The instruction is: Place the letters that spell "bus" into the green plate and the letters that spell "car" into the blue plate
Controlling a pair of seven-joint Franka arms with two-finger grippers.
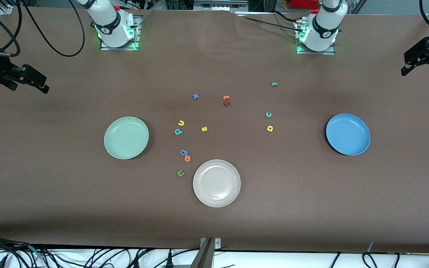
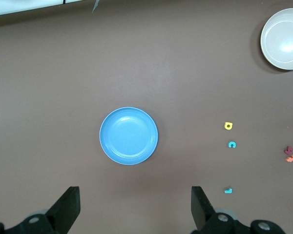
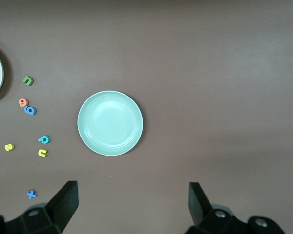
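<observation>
Here the yellow u (image 1: pixel 181 123) and teal b (image 1: pixel 178 131) lie close together on the brown table (image 1: pixel 50 193), beside the green plate (image 1: pixel 126 137), with the yellow s (image 1: pixel 204 128) a little toward the left arm's end. The teal c (image 1: pixel 269 114) sits just farther from the front camera than the yellow a (image 1: pixel 270 128); the teal r (image 1: pixel 274 84) lies farther still. The blue plate (image 1: pixel 348 134) is bare, as is the white plate (image 1: pixel 216 182). The left gripper (image 2: pixel 134 207) hangs by the blue plate, fingers spread wide, holding nothing. The right gripper (image 3: pixel 132 204) hangs by the green plate, equally wide and empty.
</observation>
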